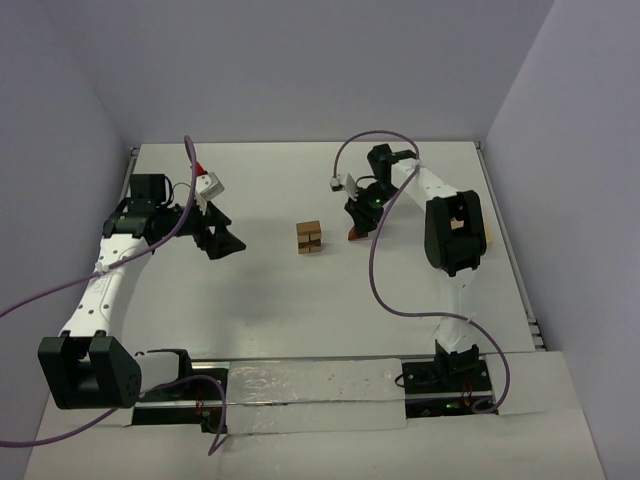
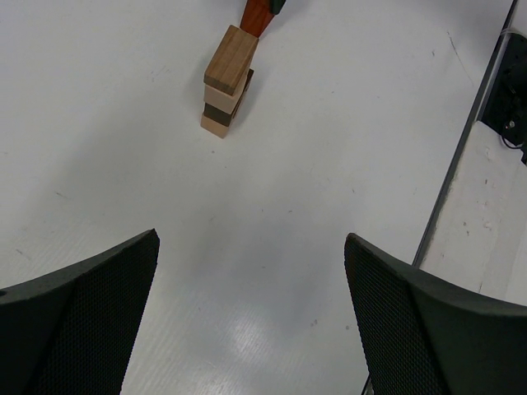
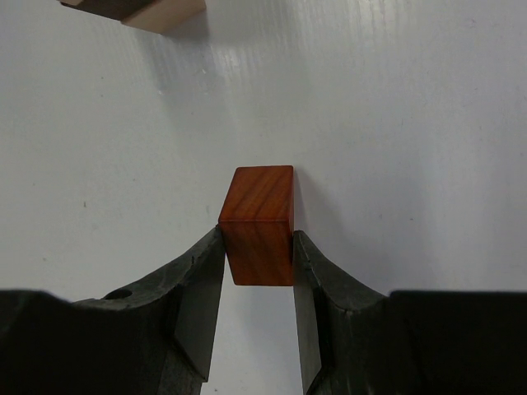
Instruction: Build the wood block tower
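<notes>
A short stack of tan and dark brown blocks, the wood block tower [image 1: 309, 237], stands mid-table; the left wrist view shows the tower [image 2: 226, 80] far ahead, and the right wrist view catches its base [image 3: 136, 11] at the top edge. My right gripper [image 1: 357, 230] hangs just right of the tower, shut on a reddish-brown block [image 3: 258, 224] held between both fingertips above the table. My left gripper [image 1: 222, 243] is well to the left of the tower, open wide with nothing between its fingers [image 2: 74, 317].
A pale wooden piece [image 1: 488, 236] peeks out behind the right arm near the table's right edge. A rail [image 1: 525, 290] runs along that edge. White walls close in the back and sides.
</notes>
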Motion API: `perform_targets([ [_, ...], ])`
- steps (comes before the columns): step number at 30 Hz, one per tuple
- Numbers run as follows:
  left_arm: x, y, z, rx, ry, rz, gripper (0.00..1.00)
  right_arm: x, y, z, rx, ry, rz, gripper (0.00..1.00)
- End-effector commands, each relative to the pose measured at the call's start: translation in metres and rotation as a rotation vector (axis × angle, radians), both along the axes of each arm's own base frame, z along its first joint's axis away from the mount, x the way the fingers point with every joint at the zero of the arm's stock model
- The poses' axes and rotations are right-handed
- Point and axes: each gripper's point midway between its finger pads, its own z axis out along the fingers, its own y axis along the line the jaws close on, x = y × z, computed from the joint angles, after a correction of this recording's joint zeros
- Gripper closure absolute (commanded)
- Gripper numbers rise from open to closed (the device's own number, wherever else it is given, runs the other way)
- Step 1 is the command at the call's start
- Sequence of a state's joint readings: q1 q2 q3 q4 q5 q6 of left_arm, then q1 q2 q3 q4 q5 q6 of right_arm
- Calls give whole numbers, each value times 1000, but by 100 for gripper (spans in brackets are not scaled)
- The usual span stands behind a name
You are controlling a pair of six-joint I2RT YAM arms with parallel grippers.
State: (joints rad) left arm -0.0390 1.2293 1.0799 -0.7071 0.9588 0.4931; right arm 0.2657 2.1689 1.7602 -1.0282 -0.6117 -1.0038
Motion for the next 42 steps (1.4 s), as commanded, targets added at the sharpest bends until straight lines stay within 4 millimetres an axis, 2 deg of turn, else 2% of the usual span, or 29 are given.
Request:
perform_targets([
  [1, 5, -2, 23, 0, -84, -16, 1, 8, 2, -6, -51, -31, -13, 90],
  [16, 5, -1, 27, 12, -109, -18, 1, 4, -10, -15, -106, -97, -12, 75],
  [26, 3, -2, 27, 8, -108, -15, 1, 7, -6, -2, -87, -177, -25, 60],
  [34, 4, -2, 27, 3, -110, -14, 1, 4, -2, 1, -98, -211, -12, 56],
  [42, 3, -2, 27, 6, -112, -17, 1, 6, 0, -1, -106, -212, -24, 40],
])
